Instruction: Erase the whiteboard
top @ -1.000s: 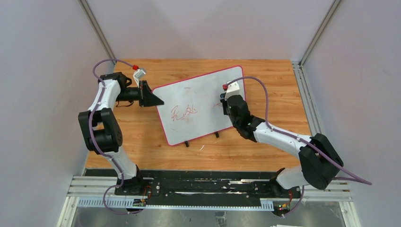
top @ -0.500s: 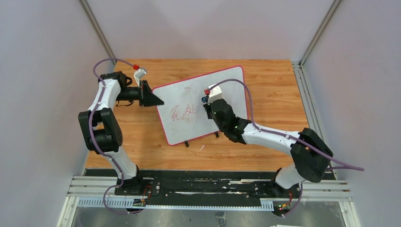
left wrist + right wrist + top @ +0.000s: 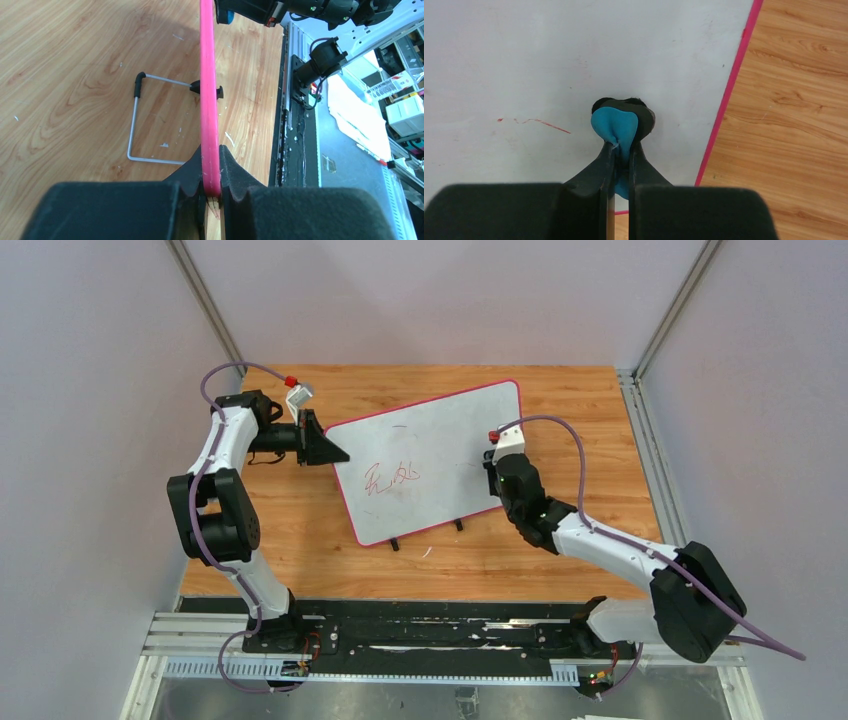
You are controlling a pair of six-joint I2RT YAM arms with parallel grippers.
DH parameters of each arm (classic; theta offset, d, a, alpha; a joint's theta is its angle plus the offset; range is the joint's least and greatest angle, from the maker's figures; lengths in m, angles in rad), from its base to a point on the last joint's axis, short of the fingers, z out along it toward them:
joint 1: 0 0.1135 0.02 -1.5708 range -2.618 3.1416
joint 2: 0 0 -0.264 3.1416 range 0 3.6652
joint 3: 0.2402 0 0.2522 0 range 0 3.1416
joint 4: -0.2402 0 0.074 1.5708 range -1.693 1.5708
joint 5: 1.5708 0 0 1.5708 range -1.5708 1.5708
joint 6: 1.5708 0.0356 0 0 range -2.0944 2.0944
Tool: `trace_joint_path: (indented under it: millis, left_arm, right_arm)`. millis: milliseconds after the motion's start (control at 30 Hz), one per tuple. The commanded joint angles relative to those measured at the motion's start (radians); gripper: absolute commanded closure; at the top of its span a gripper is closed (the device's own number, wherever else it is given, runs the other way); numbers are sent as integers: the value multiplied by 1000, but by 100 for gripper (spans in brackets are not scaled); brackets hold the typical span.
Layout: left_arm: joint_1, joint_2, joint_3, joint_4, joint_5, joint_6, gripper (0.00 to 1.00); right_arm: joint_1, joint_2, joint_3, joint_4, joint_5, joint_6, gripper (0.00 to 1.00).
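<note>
- We count 1 whiteboard, 1 blue eraser, 2 arms and 2 grippers.
- We also see 2 small black feet on the board's near edge, and, plus 1 wire stand behind it in the left wrist view.
- The board sits mid-table, turned at an angle so its right end is farther away. 1 patch of red handwriting is on its left-centre, and 1 thin red streak shows in the right wrist view.
- The left gripper is clenched on the board's pink border at the left edge, w/ the rim pinched between both pads.
- The right gripper is clamped tight on the eraser. The blue tip sticks out past the fingers and looks pressed on the white surface, near the board's right border.
- Vs 0.5 s ago, the right arm has swung right, from approx. the board's middle to its right part.
- The left arm has kept its hold in the same spot.
- The handwriting at left-centre looks unchanged. The board's far right corner sits a touch farther right than 1 s ago.
</note>
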Motion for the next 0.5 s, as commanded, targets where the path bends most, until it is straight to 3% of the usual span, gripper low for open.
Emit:
trace_joint_path:
  millis: [0, 467]
  left_arm:
    - [-17, -17, 1, 76, -105, 116, 100]
    - [-16, -24, -2, 72, -105, 113, 100]
  right_arm:
    - [2, 3, 8, -2, -78, 44, 99]
    - [265, 228, 197, 90, -77, 26, 99]
